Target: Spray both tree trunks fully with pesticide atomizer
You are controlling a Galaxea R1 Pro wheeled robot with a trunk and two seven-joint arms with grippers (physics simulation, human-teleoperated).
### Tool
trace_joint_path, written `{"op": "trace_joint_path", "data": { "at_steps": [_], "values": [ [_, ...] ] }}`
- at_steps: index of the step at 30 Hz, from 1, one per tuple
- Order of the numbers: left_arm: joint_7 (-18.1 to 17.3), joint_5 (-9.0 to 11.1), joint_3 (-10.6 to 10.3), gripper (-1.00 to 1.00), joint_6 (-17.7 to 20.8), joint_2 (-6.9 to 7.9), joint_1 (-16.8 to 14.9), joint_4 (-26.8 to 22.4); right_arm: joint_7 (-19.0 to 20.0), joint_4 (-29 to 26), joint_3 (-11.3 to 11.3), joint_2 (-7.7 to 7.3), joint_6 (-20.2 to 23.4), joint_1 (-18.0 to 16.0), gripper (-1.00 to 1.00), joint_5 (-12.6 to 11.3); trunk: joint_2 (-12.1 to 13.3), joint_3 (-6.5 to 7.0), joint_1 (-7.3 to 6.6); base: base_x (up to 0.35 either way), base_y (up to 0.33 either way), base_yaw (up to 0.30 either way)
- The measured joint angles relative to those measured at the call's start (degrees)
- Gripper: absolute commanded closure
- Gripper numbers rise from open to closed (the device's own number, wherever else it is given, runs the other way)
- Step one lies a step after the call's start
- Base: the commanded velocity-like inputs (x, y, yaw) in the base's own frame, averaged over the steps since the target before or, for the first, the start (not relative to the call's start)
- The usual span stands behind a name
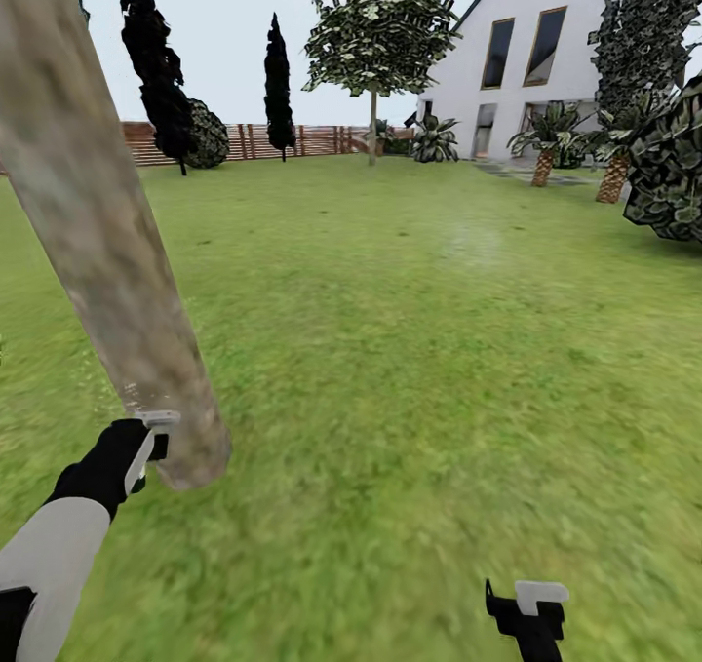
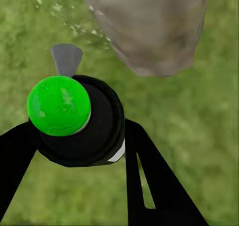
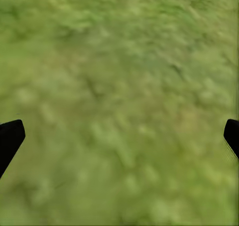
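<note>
Green-capped atomizer (image 2: 69, 121) clamped in left end effector (image 1: 146, 445), nozzle toward trunk (image 1: 107, 253); right end effector (image 3: 119, 136) apart, idle.

We note a white house (image 1: 546, 48) with dark windows at far right, palm plants (image 1: 542, 150) before it. A brown slat fence (image 1: 322, 140) closes the lawn's far edge. Two black conifers (image 1: 156, 67) stand near it, a round bush (image 1: 207, 134) beside one.
</note>
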Motion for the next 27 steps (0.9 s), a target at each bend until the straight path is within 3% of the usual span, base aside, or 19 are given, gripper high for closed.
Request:
{"op": "trace_joint_path", "data": {
  "at_steps": [6, 13, 21, 27],
  "values": [
    [3.23, 0.51, -0.09, 1.00, -0.17, 0.39, 0.11, 0.05, 0.00, 0.00, 0.00, 0.02, 0.00, 0.00, -1.00, -0.01, 0.00, 0.00, 0.00, 0.145, -0.242, 0.269],
    [3.68, 0.57, -0.36, 1.00, -0.32, -0.08, 0.11, -0.03, 0.03, 0.00, 0.05, 0.02, 0.00, 0.00, -1.00, -0.01, 0.00, 0.00, 0.00, 0.143, -0.243, 0.259],
    [3.73, 0.47, -0.39, 1.00, -0.32, -0.19, 0.11, -0.03, 0.02, 0.00, 0.02, 0.02, 0.00, 0.00, -1.00, 0.00, 0.00, 0.00, 0.00, 0.139, -0.245, 0.019],
    [3.61, 0.45, -0.25, 1.00, -0.31, -0.13, 0.11, -0.16, 0.03, 0.00, 0.06, 0.02, 0.00, 0.00, -1.00, 0.00, 0.00, 0.00, 0.00, -0.048, -0.271, 0.034]
  ]
}}
